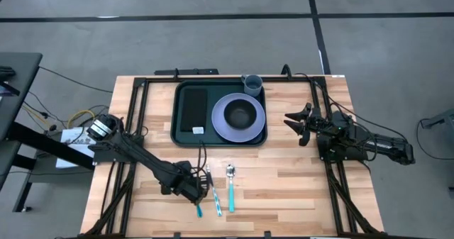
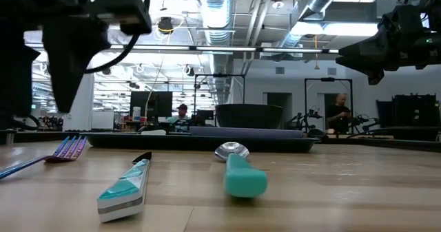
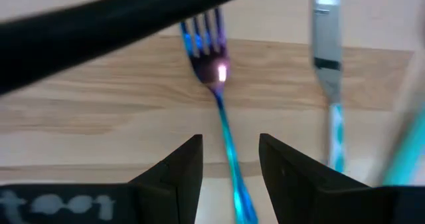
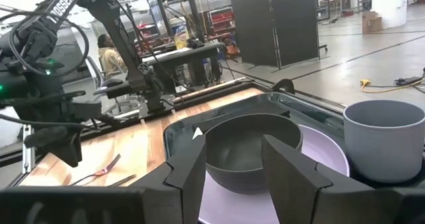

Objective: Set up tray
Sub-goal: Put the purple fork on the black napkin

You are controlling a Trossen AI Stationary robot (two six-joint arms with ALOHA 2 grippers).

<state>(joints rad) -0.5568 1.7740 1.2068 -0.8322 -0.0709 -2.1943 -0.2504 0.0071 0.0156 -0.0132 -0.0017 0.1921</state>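
Note:
The dark green tray (image 1: pixel 183 136) lies at the table's far middle. It holds a black flat rectangle (image 1: pixel 191 110), a purple plate (image 1: pixel 220 122) with a dark bowl (image 1: pixel 241 115), and a grey-blue cup (image 1: pixel 252 84). A blue fork (image 3: pixel 222 111), a knife (image 3: pixel 327 64) and a teal-handled spoon (image 1: pixel 230 189) lie side by side on the wood near the table's near edge. My left gripper (image 3: pixel 229 141) hangs open over the fork, one finger on each side of its handle, above the table in the low view. My right gripper (image 1: pixel 296 123) is open, right of the tray, facing the bowl (image 4: pixel 249 147).
Black frame rails (image 1: pixel 138 118) run along the table's left and right sides and its far edge. In the low view the knife (image 2: pixel 127 187) and spoon (image 2: pixel 238 170) lie nearest the camera. Bare wood lies between tray and cutlery. People (image 2: pixel 339 111) stand in the room behind.

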